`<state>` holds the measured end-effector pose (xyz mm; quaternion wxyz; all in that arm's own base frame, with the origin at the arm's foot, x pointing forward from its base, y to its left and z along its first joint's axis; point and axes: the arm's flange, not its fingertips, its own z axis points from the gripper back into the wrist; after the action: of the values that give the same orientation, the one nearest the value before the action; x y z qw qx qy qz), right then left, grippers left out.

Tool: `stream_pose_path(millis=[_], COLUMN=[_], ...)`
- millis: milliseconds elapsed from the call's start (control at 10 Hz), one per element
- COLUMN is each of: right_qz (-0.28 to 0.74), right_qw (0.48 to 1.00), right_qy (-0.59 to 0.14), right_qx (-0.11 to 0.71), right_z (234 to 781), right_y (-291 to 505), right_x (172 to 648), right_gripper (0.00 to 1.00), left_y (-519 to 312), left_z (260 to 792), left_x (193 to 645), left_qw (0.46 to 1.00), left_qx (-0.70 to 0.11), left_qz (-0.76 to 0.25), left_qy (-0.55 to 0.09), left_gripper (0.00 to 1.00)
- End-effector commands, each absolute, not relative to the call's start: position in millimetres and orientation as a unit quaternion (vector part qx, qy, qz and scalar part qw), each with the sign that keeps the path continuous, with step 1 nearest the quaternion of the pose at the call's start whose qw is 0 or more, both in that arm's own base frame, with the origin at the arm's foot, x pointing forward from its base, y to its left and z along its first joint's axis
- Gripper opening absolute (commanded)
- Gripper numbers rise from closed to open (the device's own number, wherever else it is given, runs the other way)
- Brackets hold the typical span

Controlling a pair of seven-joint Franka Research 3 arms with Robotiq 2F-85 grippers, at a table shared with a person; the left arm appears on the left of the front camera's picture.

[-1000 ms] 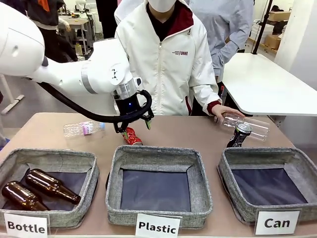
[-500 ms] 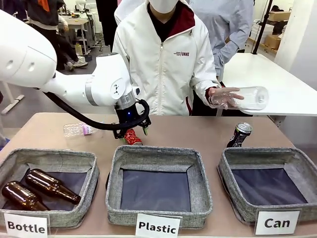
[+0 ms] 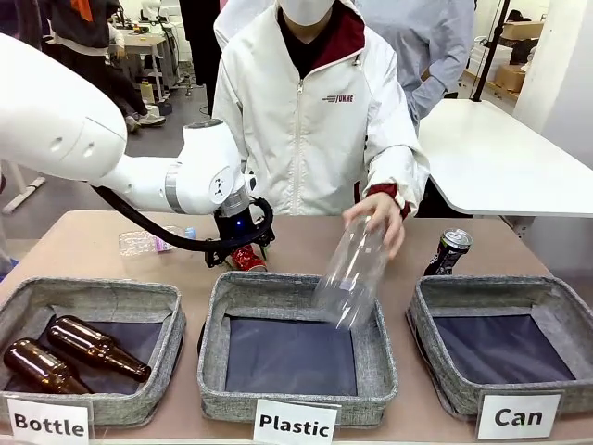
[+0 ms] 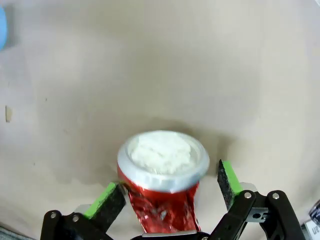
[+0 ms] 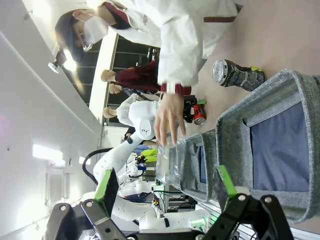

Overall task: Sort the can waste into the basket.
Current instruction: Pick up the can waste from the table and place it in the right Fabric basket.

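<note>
The crushed red can (image 4: 161, 165), shiny and creased with a pale silver top, lay on its side between the left gripper's (image 4: 167, 182) spread fingers (image 4: 226, 176). They flanked it without clamping, with a gap at one pad. The dark can (image 3: 448, 252) stood well off from those fingers, just behind the "Can" basket (image 3: 486, 295). The right gripper (image 5: 165, 182) hung wide open, holding nothing. The desk (image 4: 200, 60) was plain tan. Across it, a person's hand (image 3: 378, 218) held a clear bottle (image 3: 350, 273) above the "Plastic" basket (image 3: 278, 289).
</note>
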<state>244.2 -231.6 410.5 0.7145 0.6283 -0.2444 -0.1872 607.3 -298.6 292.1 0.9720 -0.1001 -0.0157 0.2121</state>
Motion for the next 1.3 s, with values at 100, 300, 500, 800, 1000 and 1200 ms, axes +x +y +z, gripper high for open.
stream_pose_path(millis=[100,300,500,800,1000,1200], right_qz=[-0.179,-0.179,-0.179,-0.179,-0.179,-0.179], right_qw=[0.711,0.711,0.711,0.711,0.711,0.711], right_qy=[-0.257,-0.257,-0.257,-0.257,-0.257,-0.257], right_qx=[0.63,0.63,0.63,0.63,0.63,0.63], right_z=[411.8,411.8,411.8,411.8,411.8,411.8], right_y=[-231.9,-231.9,-231.9,-231.9,-231.9,-231.9], right_x=[245.6,245.6,245.6,245.6,245.6,245.6], right_gripper=[1.0,1.0,1.0,1.0,1.0,1.0], left_y=[-304.4,-305.1,-303.5,-301.6,-301.3,-298.7], left_z=[285.7,285.0,285.3,287.4,288.7,291.9], left_x=[614.7,615.2,611.7,611.0,610.8,609.7], left_qw=[0.968,0.972,0.972,0.973,0.972,0.972], left_qx=[-0.073,-0.063,-0.067,-0.061,-0.061,-0.064], left_qz=[0.239,0.226,0.225,0.224,0.225,0.225], left_qy=[-0.023,-0.011,-0.013,-0.014,-0.012,-0.012], left_gripper=[1.0,0.42,0.0,0.15,0.0,0.0])
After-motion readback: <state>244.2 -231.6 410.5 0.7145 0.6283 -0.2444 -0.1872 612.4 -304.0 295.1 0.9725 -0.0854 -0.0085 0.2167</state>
